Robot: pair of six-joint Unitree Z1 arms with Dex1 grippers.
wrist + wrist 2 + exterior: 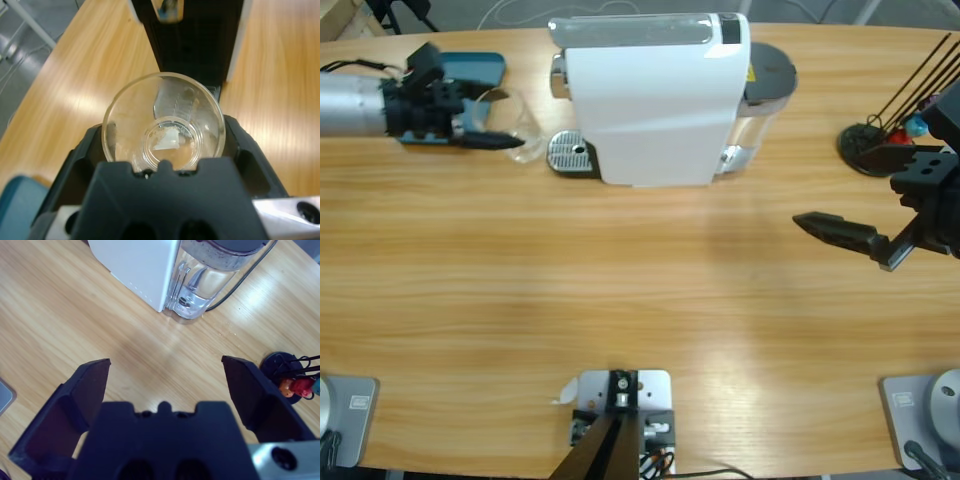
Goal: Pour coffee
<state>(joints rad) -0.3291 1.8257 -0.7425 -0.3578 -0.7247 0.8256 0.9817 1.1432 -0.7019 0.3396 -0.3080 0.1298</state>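
Over by the coffee machine (655, 100), the left gripper (500, 140) clasps a clear glass cup (163, 123) just beside the drip tray (571, 154), no coffee in it. The right gripper (165, 390) hangs wide open, empty, near the capsule stand (868, 146).

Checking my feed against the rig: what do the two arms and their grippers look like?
The left arm is a silver-grey cylinder ending in a black gripper with tapering black jaws. The right gripper is black too, blocky-bodied, with pointed, wedge-shaped jaws.
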